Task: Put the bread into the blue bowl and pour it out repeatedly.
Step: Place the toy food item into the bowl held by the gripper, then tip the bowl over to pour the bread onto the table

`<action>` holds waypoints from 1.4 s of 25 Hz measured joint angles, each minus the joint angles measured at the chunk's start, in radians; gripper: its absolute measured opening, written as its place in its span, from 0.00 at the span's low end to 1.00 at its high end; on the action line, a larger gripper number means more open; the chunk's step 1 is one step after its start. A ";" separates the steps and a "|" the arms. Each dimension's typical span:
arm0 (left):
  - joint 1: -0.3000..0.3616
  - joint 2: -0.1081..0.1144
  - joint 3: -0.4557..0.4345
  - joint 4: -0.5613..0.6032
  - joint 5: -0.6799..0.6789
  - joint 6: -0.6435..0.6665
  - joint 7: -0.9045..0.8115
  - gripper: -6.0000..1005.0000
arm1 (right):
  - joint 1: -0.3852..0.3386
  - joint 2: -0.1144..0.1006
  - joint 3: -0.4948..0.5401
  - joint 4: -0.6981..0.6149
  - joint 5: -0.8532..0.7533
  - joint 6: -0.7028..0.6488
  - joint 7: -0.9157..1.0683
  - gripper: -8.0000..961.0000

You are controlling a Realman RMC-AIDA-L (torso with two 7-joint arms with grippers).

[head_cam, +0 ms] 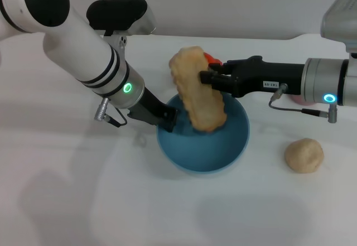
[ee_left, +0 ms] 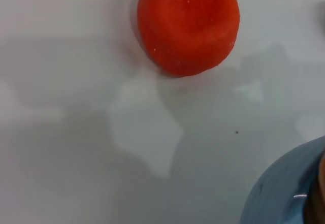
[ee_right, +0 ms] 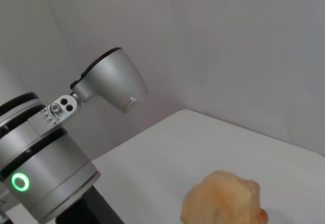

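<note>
From the head view, we are seeing the bread (head_cam: 198, 90) held tilted over the blue bowl (head_cam: 204, 140), its lower end dipping inside the rim while its upper end is sticking up toward the far side. We are judging this as the loading step in progress: the bread is not yet lying free in the bowl, and the pouring is still to come. The right hand (head_cam: 207, 78) is reaching in from the right, arm stretched out roughly level above the counter (head_cam: 67, 201), and its fingers are clamped on the bread partway along its length. The left hand (head_cam: 169, 120) is coming down at a slant from the far left and is pinching the bowl's left rim, steadying it. A small round beige lump (head_cam: 304, 155) is sitting on the counter to the right of the bowl, well apart from it, and a sliver of red-orange fruit (head_cam: 211, 59) is peeking out behind the bread.

In the left wrist view, we are looking at the red-orange fruit (ee_left: 188, 26) resting on the counter and an edge of the blue bowl (ee_left: 284, 193) in one corner; the fingers themselves are not showing.

In the right wrist view, we are seeing only the tan top of the bread (ee_right: 223, 201) and the left arm (ee_right: 40, 183) beyond it.
</note>
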 joint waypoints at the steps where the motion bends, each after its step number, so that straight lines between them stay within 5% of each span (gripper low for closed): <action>1: 0.000 0.000 0.000 0.000 0.000 0.001 0.000 0.01 | -0.002 -0.001 0.000 -0.001 0.000 -0.007 0.003 0.17; 7: 0.000 0.003 -0.005 -0.003 0.014 0.012 0.000 0.01 | -0.025 -0.005 0.001 -0.007 -0.002 -0.028 0.013 0.42; 15: -0.011 0.008 -0.015 -0.004 0.032 0.052 0.001 0.01 | -0.101 -0.003 0.024 -0.097 0.003 -0.039 0.037 0.41; 21: -0.033 0.004 -0.016 -0.002 0.119 0.090 0.001 0.01 | -0.138 -0.002 0.136 -0.098 0.030 -0.049 0.039 0.41; 29: -0.057 0.004 -0.010 0.024 0.155 0.193 0.007 0.01 | -0.274 -0.002 0.308 0.008 0.398 -0.052 -0.074 0.41; 35: -0.083 -0.004 0.033 0.028 0.156 0.265 0.027 0.01 | -0.340 -0.003 0.388 0.085 0.468 -0.089 -0.113 0.41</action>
